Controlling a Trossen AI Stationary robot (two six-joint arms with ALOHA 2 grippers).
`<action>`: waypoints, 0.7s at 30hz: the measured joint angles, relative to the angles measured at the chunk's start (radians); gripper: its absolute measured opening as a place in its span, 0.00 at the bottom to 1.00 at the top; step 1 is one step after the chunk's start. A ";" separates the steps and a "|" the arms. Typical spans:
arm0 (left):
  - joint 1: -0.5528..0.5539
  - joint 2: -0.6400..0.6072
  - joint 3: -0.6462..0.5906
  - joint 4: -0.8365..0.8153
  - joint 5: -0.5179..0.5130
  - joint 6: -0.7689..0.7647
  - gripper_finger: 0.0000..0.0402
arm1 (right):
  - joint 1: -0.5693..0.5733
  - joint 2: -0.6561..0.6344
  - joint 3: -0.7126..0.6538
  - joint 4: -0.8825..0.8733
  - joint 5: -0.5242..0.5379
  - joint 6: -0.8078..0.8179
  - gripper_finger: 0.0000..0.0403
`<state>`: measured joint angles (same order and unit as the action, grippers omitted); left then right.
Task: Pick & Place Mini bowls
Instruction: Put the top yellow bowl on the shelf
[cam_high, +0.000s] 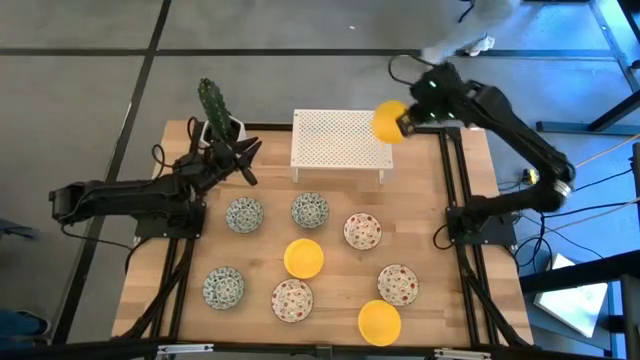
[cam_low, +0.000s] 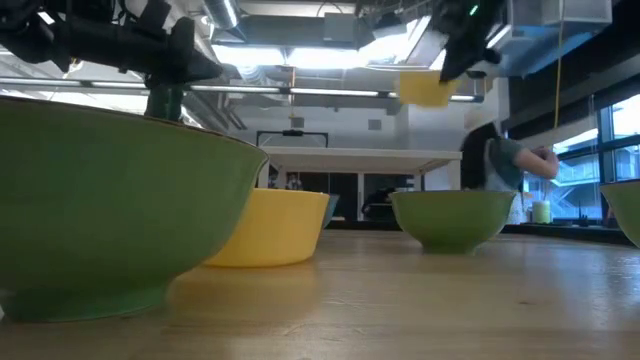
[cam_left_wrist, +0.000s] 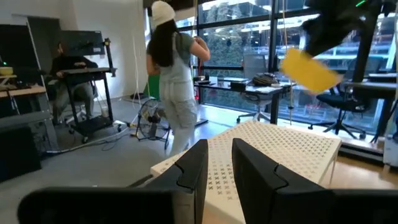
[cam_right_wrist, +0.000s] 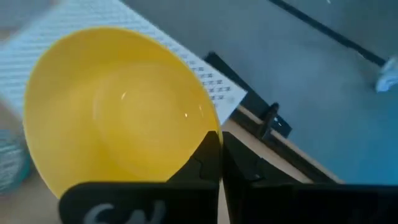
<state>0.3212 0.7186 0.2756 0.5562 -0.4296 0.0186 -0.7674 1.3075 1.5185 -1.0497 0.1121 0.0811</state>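
My right gripper (cam_high: 405, 122) is shut on a plain yellow mini bowl (cam_high: 388, 120), held in the air over the right end of a white perforated rack (cam_high: 338, 145). The bowl also shows in the low view (cam_low: 425, 88) and the left wrist view (cam_left_wrist: 309, 68). My left gripper (cam_high: 243, 163) is open and empty near the rack's left end, beside the cactus pot (cam_high: 215, 118). On the table rest two yellow bowls (cam_high: 303, 258) (cam_high: 379, 322), three blue-green patterned bowls (cam_high: 244, 214) and three reddish speckled bowls (cam_high: 362, 231), all on their bases. My right gripper pinches the yellow bowl's rim (cam_right_wrist: 208, 127) on the side nearest the wrist. One finger (cam_right_wrist: 208, 158) is inside the bowl and the other (cam_right_wrist: 239, 165) is outside its wall. The bowl is lifted clear of the rack and table, tilted, its mouth toward the wrist camera.
The white rack stands on legs at the table's far middle. The cactus pot stands at the far left corner. Bowls are spread over the table's middle and near half. People show in the room beyond the table (cam_left_wrist: 171, 74).
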 joint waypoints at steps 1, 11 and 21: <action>0.000 0.014 0.000 0.014 0.002 -0.017 0.17 | -0.017 0.037 0.002 0.002 -0.015 -0.007 0.01; -0.029 0.066 0.000 0.000 0.005 -0.061 0.17 | -0.098 0.279 0.003 0.057 -0.084 -0.027 0.03; -0.087 0.065 0.000 -0.123 -0.084 0.018 0.17 | -0.148 0.272 0.003 0.144 -0.113 -0.040 0.12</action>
<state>0.2337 0.7834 0.2756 0.4332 -0.5134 0.0364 -0.9151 1.5795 1.5219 -0.9059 -0.0006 0.0414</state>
